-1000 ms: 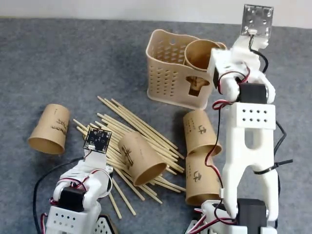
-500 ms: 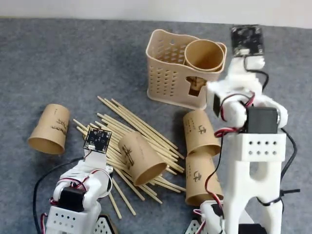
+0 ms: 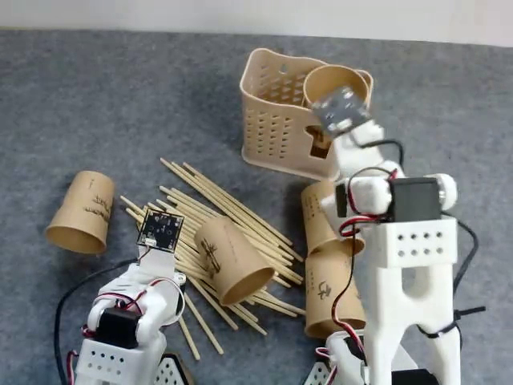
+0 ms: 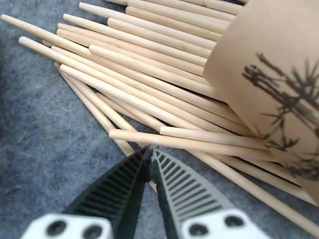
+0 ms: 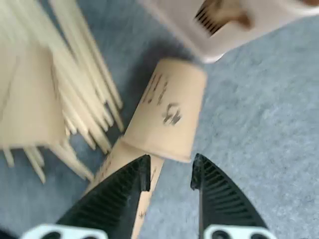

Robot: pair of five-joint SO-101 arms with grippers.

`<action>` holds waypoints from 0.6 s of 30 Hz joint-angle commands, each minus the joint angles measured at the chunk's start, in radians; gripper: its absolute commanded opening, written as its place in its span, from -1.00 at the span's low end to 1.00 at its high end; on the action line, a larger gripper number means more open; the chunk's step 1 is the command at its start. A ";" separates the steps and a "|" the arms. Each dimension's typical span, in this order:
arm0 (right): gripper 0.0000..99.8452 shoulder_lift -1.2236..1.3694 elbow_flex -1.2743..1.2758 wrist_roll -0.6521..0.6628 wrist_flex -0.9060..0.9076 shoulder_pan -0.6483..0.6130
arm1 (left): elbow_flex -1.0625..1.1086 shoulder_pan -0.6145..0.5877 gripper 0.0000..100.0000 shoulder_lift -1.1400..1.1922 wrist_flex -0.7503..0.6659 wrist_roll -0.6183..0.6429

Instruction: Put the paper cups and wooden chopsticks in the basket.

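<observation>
The tan slotted basket (image 3: 280, 120) stands at the back with one paper cup (image 3: 335, 84) upright inside it. Wooden chopsticks (image 3: 216, 216) lie in a loose pile at the centre, with a cup (image 3: 232, 258) on its side across them. Two more cups (image 3: 325, 216) (image 3: 329, 293) lie end to end beside the right arm, and another cup (image 3: 82, 211) lies far left. My right gripper (image 5: 169, 169) is open and empty, hovering over the farther lying cup. My left gripper (image 4: 149, 150) is shut and empty, its tips just over the chopsticks (image 4: 149, 74).
Grey carpet covers the table. In the right wrist view the basket's wall (image 5: 234, 25) lies just beyond the cup, and chopsticks (image 5: 75, 74) lie to one side. Open carpet lies left of the basket and around the far-left cup.
The right arm has swung back from above the basket and now points down toward the two lying cups. The left arm has not moved.
</observation>
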 commanded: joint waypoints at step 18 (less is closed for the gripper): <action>-0.71 -0.036 0.392 0.239 -0.283 0.030 | 0.019 0.012 -0.99 -0.010 0.005 0.006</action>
